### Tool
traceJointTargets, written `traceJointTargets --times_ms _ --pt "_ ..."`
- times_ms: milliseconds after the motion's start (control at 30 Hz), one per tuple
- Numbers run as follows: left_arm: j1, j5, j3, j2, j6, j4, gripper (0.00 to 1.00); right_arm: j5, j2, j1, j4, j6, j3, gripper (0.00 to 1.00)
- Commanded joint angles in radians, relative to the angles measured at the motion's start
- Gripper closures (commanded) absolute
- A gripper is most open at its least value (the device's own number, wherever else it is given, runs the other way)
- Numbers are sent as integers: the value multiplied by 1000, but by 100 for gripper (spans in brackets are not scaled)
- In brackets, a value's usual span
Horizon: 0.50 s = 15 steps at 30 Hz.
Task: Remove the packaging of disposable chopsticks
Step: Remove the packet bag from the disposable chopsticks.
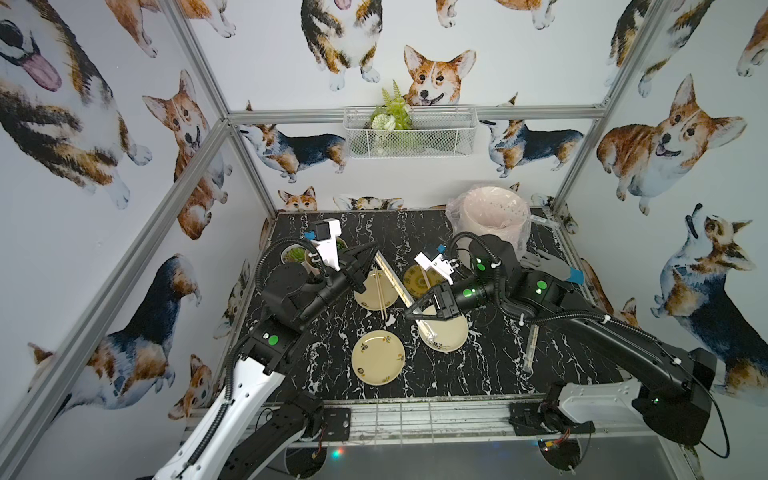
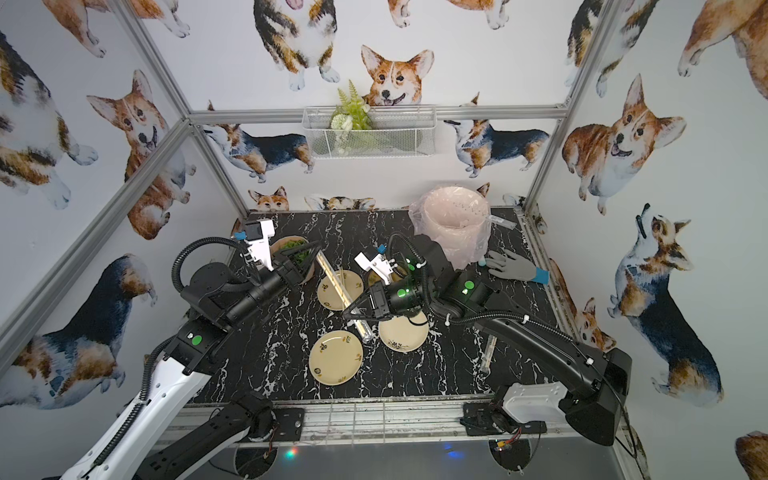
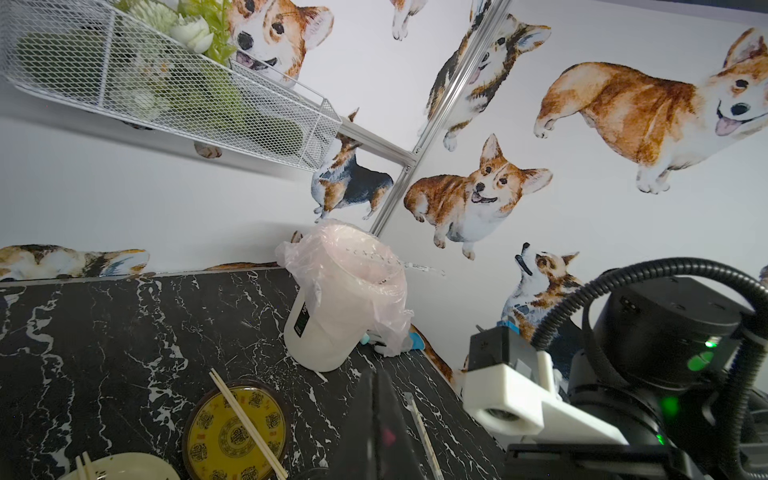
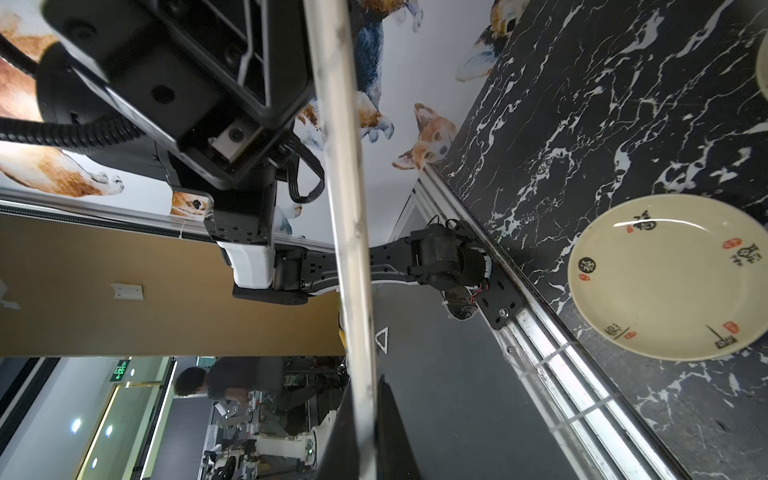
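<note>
Black marble tabletop [image 1: 316, 374] lies under the packaging [image 1: 392, 279], held slantwise above the plates [image 1: 452, 335] — left gripper [image 1: 375, 250] just off its far end, right gripper [image 1: 410, 311] clamped on nearer (both closed). Bare chopsticks [image 1: 379, 295] rest on two plates [image 1: 365, 296].

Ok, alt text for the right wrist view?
The right gripper clamps a long clear packaging sleeve that crosses the whole frame, with the left arm behind it. An empty cream plate sits on the black marble table.
</note>
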Motion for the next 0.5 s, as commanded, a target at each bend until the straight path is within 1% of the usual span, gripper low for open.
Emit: traceJointTargets --times_ms 0,133,300,467 --pt "-7 71 -21 -19 -62 24 100 168 16 -26 128 100 -4 100" --pt "-7 66 -17 -27 -75 21 100 161 16 -47 182 131 -25 100" --pt "-7 91 -51 1 -152 126 100 182 63 -28 197 117 24 100" --pt "-9 77 -45 5 -156 120 100 194 90 -29 225 112 28 100"
